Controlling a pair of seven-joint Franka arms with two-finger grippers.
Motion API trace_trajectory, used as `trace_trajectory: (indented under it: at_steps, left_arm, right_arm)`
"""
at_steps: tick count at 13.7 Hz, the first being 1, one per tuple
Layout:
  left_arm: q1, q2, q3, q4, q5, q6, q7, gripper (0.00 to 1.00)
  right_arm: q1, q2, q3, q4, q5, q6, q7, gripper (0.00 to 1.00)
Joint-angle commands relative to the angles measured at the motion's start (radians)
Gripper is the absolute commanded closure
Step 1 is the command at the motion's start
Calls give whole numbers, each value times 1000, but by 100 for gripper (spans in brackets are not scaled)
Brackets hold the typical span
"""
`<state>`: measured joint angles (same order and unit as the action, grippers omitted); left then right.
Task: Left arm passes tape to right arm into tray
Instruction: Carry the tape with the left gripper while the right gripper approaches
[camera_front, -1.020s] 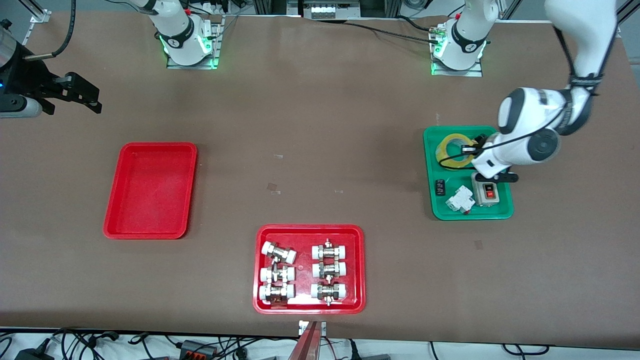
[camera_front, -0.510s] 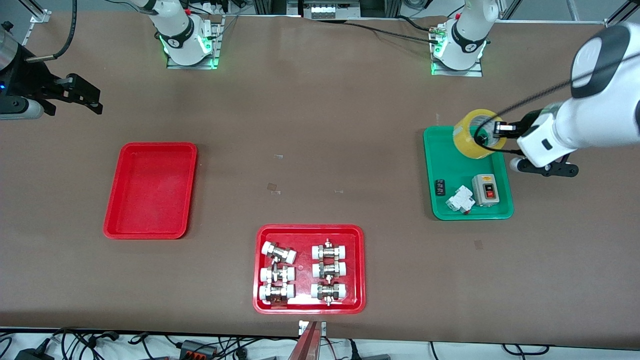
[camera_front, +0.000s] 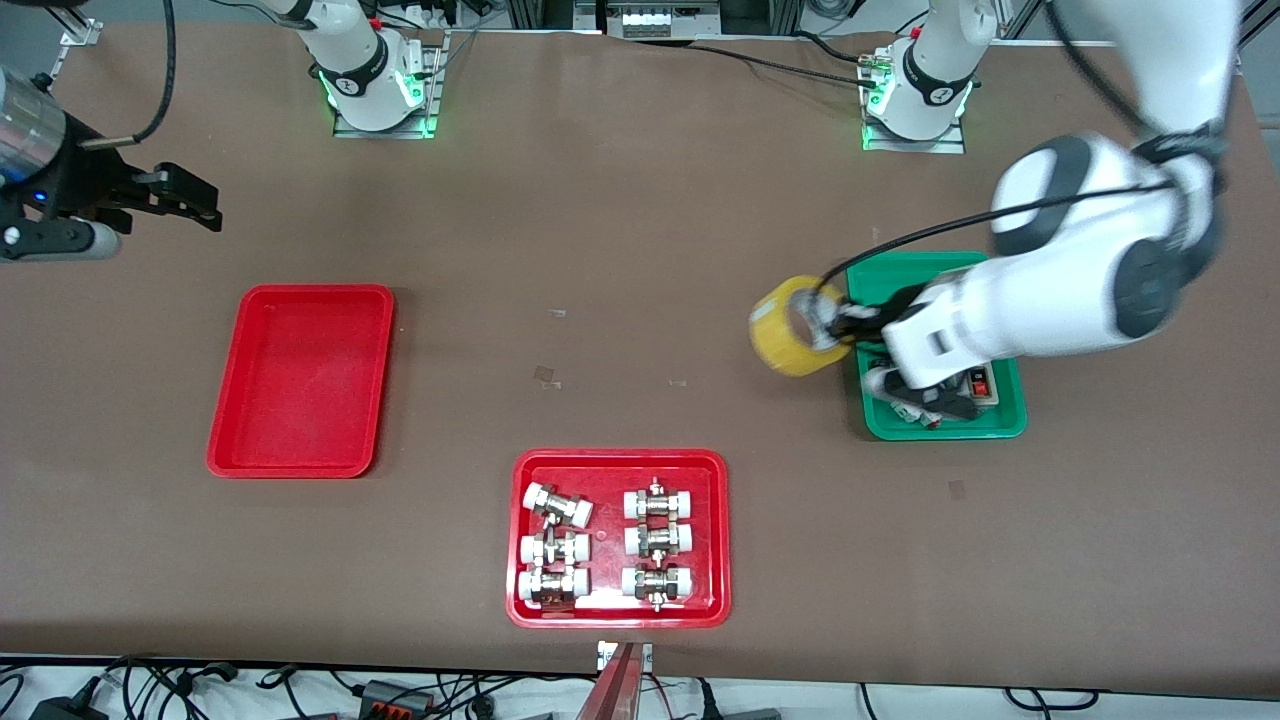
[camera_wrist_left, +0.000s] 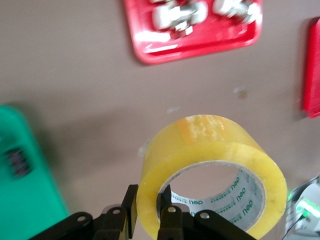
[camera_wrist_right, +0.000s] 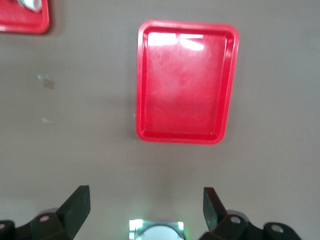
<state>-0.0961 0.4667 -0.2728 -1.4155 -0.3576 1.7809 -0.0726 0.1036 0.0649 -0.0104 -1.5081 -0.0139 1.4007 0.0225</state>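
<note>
My left gripper is shut on the yellow tape roll and holds it in the air beside the green tray's edge, over the bare table. In the left wrist view the two black fingers pinch the roll's wall, one inside the core and one outside; the tape fills the middle of that view. My right gripper is open and empty, up in the air at the right arm's end of the table. The plain red tray lies empty; it also shows in the right wrist view.
A green tray with a switch box and small parts lies under the left arm. A red tray with several metal-and-white fittings lies near the front edge. The two arm bases stand along the top edge.
The left arm lifted the tape out of the green tray and has carried it toward the table's middle. The right gripper has shifted slightly toward the middle.
</note>
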Motion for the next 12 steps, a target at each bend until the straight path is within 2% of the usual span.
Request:
trace_trajectory:
  at_steps: [1,4,7,10,12]
  left_arm:
    - [-72,99,0,55,-142,122,-65,99]
    - [-137,185,-5,58,-396,206,-82,100]
    - [-183,216,-9,73,-446,245,-166,100]
    - [-257,243,-9,113,-481,417,-425,100]
    - [-298,248,-8,118,-491,504,-534,99]
  right_arm:
    - [-12,29,-2,6,49,-46,-87,0]
    - [-79,70,-16,-6,304,-34,-93,0]
    - [-93,140,-16,-10,480,22,-93,0]
    - [-75,217,-7,-50,670,189,-95,0]
    - [6,271,0,-50,732,330,-93,0]
